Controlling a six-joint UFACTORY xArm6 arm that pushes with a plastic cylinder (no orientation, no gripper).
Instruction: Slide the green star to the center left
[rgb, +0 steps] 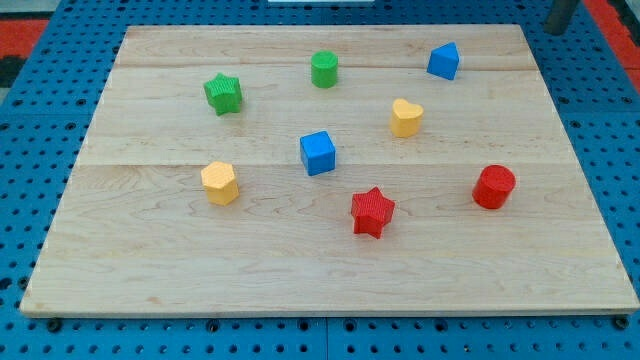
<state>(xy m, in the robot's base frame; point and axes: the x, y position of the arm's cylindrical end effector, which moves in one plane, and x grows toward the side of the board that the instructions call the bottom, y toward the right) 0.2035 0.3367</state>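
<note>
The green star (224, 93) is found on the desk (330, 280) in the view's upper left part, a little in from the left edge and near the top. The rod is seen only as a dark stub at the view's top right corner, off the desk; my tip (555, 30) appears to end there, though whether that is its very end cannot be told for certain. No hand is fitted, so no opening or hold can be reported.

From my tip the star lies far toward the view's left and slightly toward the view's bottom, with almost the whole width of the desk between them. Between the two, from left to right, stand the green cylinder (324, 69) and the blue block (444, 61), both near the straight line across.

The star has no marked long axis; one point is turned toward the view's top. The center left is judged to lie just below the star toward the view's bottom-left, so contact would be wanted on the star's upper right side. The yellow block (220, 183) sits near that goal area.
</note>
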